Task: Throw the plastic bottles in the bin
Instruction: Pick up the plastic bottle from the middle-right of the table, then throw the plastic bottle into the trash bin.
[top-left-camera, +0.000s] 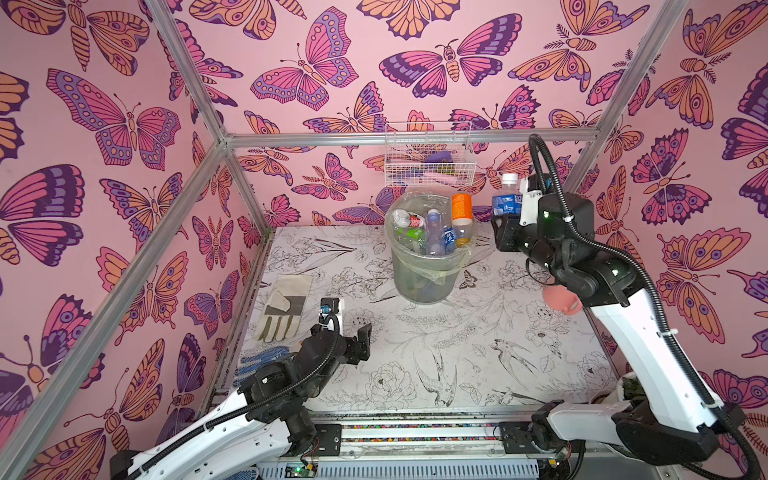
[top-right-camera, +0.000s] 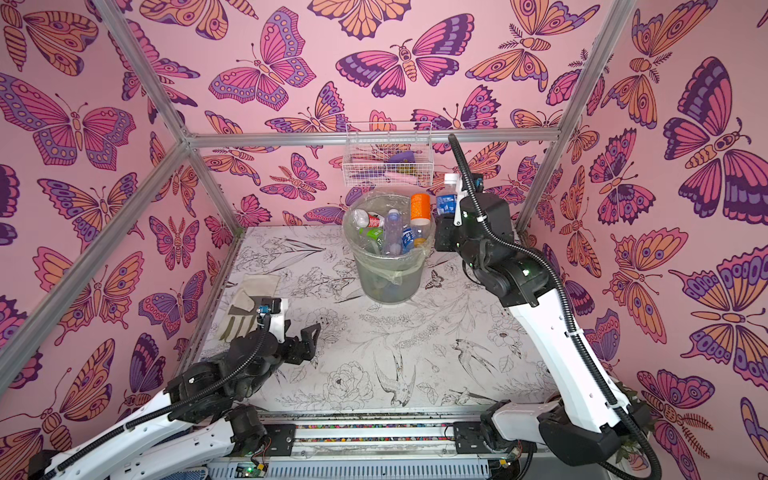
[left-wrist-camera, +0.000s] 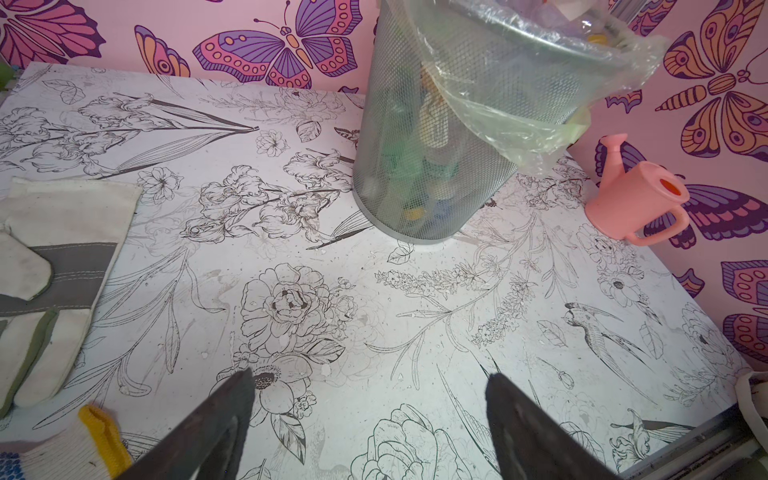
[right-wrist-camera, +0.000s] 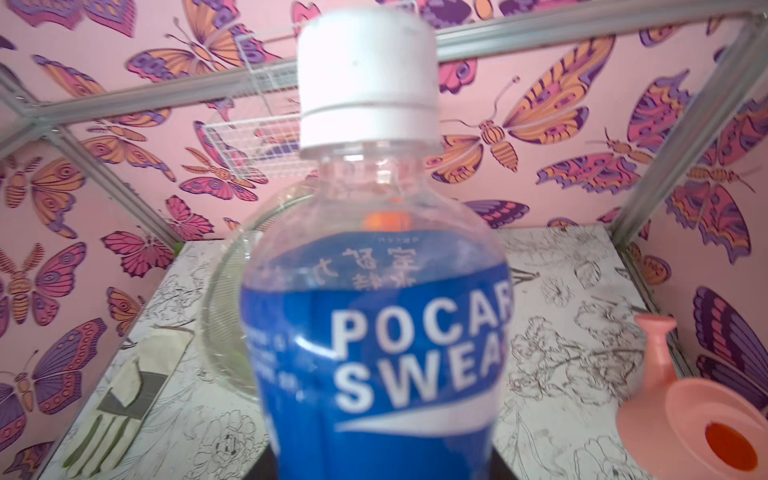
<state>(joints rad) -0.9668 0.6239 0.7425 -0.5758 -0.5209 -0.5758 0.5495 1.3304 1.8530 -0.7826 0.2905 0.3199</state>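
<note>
The bin (top-left-camera: 422, 270) (top-right-camera: 388, 274) (left-wrist-camera: 432, 137) is a grey mesh bucket with a clear liner, standing at the back of the table. Several plastic bottles stick out of it, among them an orange-labelled one (top-left-camera: 461, 212) at its right rim. To the right of the rim, my right gripper (top-left-camera: 505, 226) (top-right-camera: 444, 232) is shut on the lower part of an upright blue-labelled plastic bottle with a white cap (top-left-camera: 507, 199) (top-right-camera: 448, 199) (right-wrist-camera: 374, 299). It fills the right wrist view and hides the jaws. My left gripper (top-left-camera: 363, 343) (top-right-camera: 309, 345) (left-wrist-camera: 370, 376) hovers open and empty over the front left of the table.
A work glove (top-left-camera: 282, 307) (left-wrist-camera: 54, 257) and a blue-dotted knit glove (top-left-camera: 266, 357) lie at the left edge. A pink watering can (left-wrist-camera: 640, 199) (right-wrist-camera: 685, 415) stands at the right side under my right arm. A white wire basket (top-left-camera: 430, 162) hangs on the back wall above the bin.
</note>
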